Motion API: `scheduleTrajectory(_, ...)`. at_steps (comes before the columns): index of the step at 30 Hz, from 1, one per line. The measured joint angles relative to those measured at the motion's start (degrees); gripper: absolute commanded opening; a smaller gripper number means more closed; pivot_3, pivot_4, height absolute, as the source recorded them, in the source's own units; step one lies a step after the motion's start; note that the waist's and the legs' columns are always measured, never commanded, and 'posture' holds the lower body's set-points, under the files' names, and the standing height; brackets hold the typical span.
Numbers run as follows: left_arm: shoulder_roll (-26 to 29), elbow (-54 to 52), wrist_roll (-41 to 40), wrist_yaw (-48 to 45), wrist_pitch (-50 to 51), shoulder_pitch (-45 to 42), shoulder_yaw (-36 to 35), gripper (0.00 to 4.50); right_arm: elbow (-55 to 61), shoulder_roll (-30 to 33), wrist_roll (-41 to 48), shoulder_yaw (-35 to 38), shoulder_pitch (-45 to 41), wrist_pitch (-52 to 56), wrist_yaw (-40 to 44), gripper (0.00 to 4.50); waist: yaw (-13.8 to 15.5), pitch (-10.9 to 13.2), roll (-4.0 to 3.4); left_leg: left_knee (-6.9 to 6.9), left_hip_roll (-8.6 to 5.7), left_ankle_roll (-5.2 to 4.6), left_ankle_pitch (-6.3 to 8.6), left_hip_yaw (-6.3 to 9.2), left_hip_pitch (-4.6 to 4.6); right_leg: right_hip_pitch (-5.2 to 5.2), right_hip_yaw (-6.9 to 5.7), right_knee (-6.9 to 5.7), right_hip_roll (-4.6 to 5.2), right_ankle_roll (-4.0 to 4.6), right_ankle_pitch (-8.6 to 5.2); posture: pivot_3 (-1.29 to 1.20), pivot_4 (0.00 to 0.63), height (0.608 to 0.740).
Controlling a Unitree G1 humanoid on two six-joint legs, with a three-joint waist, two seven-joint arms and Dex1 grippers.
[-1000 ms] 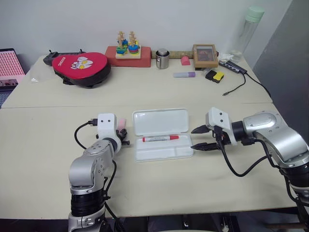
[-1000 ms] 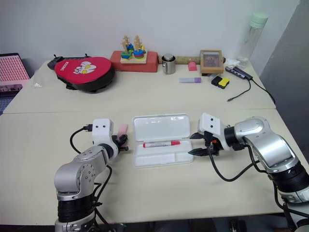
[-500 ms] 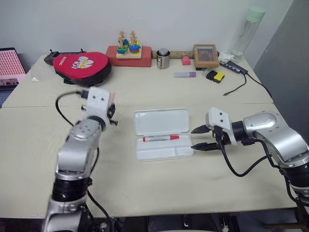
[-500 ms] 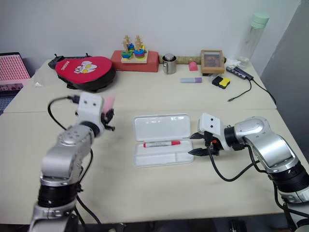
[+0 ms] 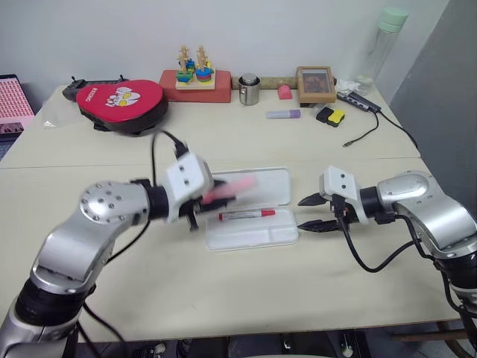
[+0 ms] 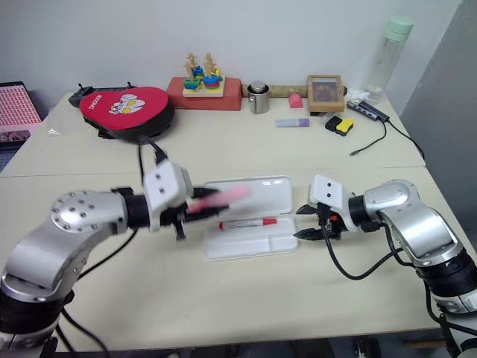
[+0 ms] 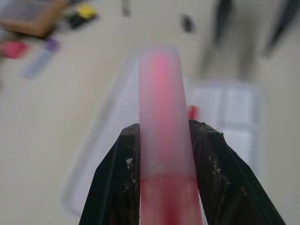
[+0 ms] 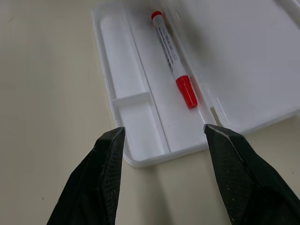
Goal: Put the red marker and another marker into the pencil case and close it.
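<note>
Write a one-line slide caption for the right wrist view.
Open right gripper hovering at the end of the open pencil case, with the red marker lying in its tray.

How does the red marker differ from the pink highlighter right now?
The red marker lies flat in the open pencil case; the pink highlighter is held in the air by the left hand, over the case. The marker is slim, white with red ends; the highlighter is thicker and all pink. Both are capped pens.

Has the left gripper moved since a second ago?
Yes. The left gripper, shut on the pink highlighter, has swung from the table beside the pencil case's left end to above its open lid; the case has not shifted.
</note>
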State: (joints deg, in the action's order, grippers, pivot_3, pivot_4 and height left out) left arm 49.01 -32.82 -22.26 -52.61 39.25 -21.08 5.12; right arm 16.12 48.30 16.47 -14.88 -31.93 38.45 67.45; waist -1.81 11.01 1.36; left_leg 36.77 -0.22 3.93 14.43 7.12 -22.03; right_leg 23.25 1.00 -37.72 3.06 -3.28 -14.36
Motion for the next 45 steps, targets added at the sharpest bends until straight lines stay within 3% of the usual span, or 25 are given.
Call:
scheduleTrajectory(5, 0.7, 3.2, 1.4, -5.4, -7.1, 0.6, 3.2, 1.2, 0.0, 0.0, 0.0, 0.0, 0.0, -0.3, 0.0, 2.8, 0.0, 0.0, -0.01, 0.09, -0.02, -0.01, 0.0, -0.01, 0.02, -0.05, 0.02, -0.03, 0.01, 0.02, 0.04, 0.0, 0.15, 0.74)
scheduleTrajectory(13, -3.3, 12.4, 6.7, -6.9, -14.9, -0.2, 7.8, 1.2, 0.0, 0.0, 0.0, 0.0, 0.1, -0.3, -0.2, 2.8, 0.0, 0.0, -0.01, 0.06, -0.01, -0.02, 0.0, 0.0, 0.01, -0.04, 0.01, -0.03, 0.0, 0.02, 0.04, 0.0, 0.15, 0.74)
scheduleTrajectory(33, -8.4, 19.4, 11.4, -9.4, -18.6, -1.2, 12.9, 1.2, 0.3, 0.2, 0.1, 0.0, 0.6, 0.1, -0.9, 2.8, 0.0, 0.0, -0.01, 0.08, -0.02, -0.02, 0.0, 0.01, 0.02, -0.04, 0.01, -0.08, 0.0, 0.01, 0.04, 0.0, 0.15, 0.74)
scheduleTrajectory(35, -8.6, 19.9, 12.0, -9.4, -18.8, -1.2, 13.1, 1.9, 0.5, 0.2, 0.1, 0.0, 0.6, 0.2, -1.1, 2.8, 0.0, 0.0, -0.01, 0.08, -0.02, -0.02, 0.0, 0.01, 0.02, -0.04, 0.02, -0.07, 0.0, 0.01, 0.04, 0.0, 0.15, 0.74)
scheduleTrajectory(45, -9.4, 20.2, 12.2, -10.1, -19.4, -1.8, 13.1, 3.75, 0.8, 0.2, 0.5, 0.0, 0.6, 0.8, -1.3, 2.8, 0.0, 0.0, -0.01, 0.09, -0.01, -0.02, 0.0, 0.01, 0.02, -0.04, 0.01, -0.08, 0.0, 0.01, 0.04, 0.0, 0.15, 0.74)
